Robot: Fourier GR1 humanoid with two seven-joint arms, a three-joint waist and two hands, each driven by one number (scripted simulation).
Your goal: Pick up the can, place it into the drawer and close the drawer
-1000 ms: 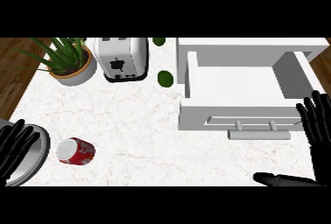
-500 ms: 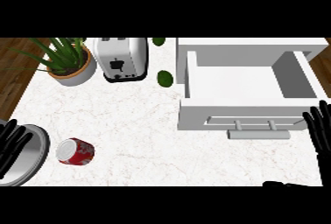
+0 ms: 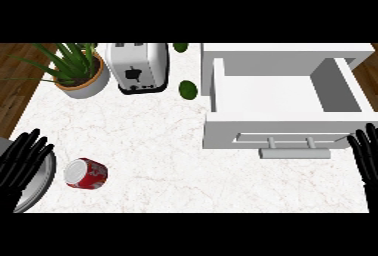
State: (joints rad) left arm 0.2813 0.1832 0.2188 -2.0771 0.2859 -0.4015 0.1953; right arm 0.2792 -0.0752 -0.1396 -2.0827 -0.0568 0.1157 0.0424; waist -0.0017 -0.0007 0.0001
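Both hands, left (image 3: 22, 162) and right (image 3: 366, 155), rest spread-fingered at opposite edges; can (image 3: 86, 173) stands beside the left.

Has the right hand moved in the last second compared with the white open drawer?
Yes. The right hand has slid toward the view's right edge, away from the white open drawer's handle.

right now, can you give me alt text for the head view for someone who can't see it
A red can stands upright on a white marble counter, near the robot's open left hand, while an open white drawer sits at the right by the open right hand. A potted plant and a toaster stand at the back.
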